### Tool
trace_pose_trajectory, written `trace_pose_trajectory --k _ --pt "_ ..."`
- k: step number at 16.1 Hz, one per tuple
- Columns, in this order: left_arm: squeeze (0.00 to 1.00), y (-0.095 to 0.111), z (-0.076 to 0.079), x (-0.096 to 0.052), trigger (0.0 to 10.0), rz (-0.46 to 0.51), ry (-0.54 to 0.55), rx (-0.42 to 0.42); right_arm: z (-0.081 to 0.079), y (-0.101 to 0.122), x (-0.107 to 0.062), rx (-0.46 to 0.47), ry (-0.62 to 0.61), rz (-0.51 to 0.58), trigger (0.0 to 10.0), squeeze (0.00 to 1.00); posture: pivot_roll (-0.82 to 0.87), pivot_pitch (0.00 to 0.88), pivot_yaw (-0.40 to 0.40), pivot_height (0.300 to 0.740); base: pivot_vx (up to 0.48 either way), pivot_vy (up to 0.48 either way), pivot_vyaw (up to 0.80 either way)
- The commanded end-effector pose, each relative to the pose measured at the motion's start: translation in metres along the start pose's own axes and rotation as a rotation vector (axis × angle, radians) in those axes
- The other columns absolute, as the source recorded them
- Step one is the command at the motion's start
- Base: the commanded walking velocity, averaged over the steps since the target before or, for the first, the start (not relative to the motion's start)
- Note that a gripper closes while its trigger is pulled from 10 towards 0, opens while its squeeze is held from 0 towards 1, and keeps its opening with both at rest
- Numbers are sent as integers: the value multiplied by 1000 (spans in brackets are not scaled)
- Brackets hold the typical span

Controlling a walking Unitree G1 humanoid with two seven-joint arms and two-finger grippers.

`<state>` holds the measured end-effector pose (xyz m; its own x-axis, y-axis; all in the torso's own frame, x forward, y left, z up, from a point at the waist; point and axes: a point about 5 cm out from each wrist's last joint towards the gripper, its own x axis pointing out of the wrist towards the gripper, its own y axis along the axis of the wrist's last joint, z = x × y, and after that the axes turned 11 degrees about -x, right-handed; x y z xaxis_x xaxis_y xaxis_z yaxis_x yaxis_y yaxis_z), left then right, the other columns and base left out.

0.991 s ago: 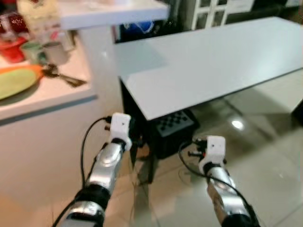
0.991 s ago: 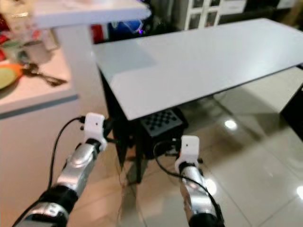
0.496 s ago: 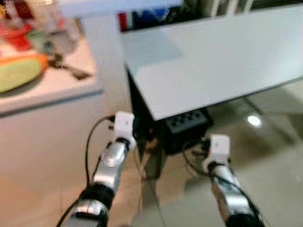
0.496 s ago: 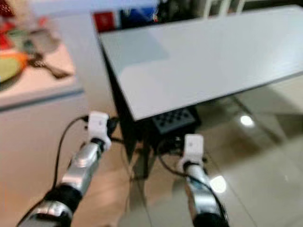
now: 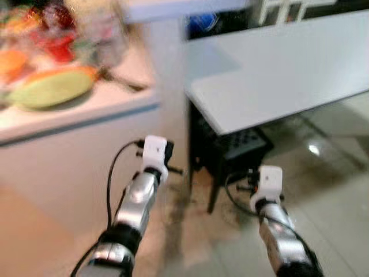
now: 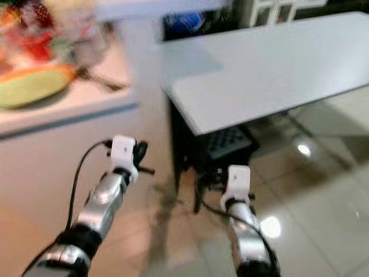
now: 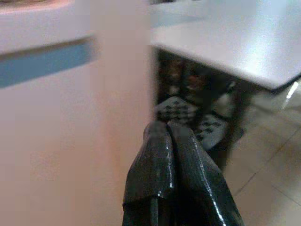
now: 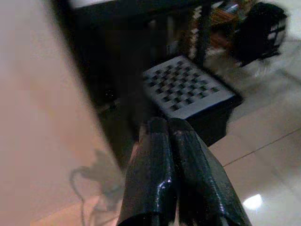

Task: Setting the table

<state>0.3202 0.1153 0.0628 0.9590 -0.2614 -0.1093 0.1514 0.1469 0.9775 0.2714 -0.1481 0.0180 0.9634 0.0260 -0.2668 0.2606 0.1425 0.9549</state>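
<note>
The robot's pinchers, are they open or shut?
Both shut. The left gripper and right gripper each show their two black fingers pressed together, holding nothing.

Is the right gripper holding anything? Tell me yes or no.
No: in the right wrist view the right gripper has its two black fingers pressed together with nothing between them, above the floor.

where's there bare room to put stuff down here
The white table top is bare right up to the counter. The counter is crowded with blurred dishes and a green plate, with a thin free strip along its front edge.
</note>
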Motion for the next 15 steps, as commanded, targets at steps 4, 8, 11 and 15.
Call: trace_pose_trajectory --k 4,8,11,15 --pt "0 2 -7 1 10000 -7 40 10 -3 4 1 1 14 15 10000 0 -55 0 40 740 308 368 0" --pt "0 -1 -8 0 10000 -26 56 77 -5 1 1 -1 18 -12 10000 0 -53 0 40 740 0 0 0" --pt "0 -2 -8 0 0 -31 62 77 -5 0 1 2 18 -17 10000 0 -54 0 41 740 0 0 0" --pt "0 -2 -13 0 0 -37 98 63 -3 0 2 8 3 -26 10000 0 -52 0 42 740 0 0 0"
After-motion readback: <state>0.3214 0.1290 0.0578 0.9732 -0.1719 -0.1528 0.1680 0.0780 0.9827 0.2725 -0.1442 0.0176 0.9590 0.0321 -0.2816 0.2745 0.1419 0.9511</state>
